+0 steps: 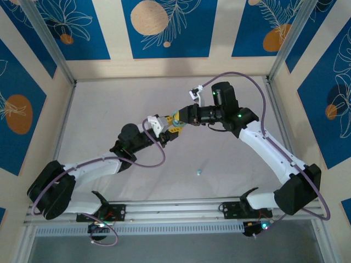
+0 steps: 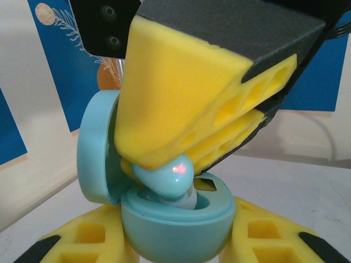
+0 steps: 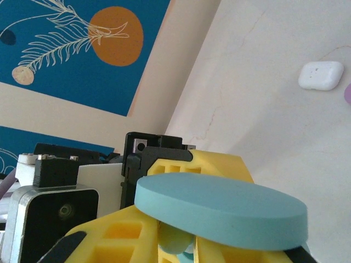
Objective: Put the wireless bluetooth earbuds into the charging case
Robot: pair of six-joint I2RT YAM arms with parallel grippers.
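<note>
One teal pebble-shaped plastic charging case at the centre of the left wrist view, its lid hinged open to the left and standing nearly upright. Clamped by the rounded base between the yellow honeycombed fingers of the left gripper, one finger on each side, both touching the shell and drawn in narrow around it.

Inside the open base, one tiny glossy teal earbud, tilted and partly down in a socket, rounded top above the rim, a red spot of light on its surface. Pinched from above at the tips of the right gripper, whose yellow fingers are closed tight on the bud. Tips just over the rim of the base and in front of the lid. Pale material under the bud in the well, too hidden to name.

Seen from above, both grippers tip to tip over the middle of the pale table, with a speck of teal between them. One second teal earbud loose on the table, well apart from both grippers and nearer the arm bases.

From the right wrist, the lid as a flat teal disc across the foreground, yellow fingers below and behind. One white rounded plastic case at upper right, shut, flat on the table, well apart; contents impossible to tell.
</note>
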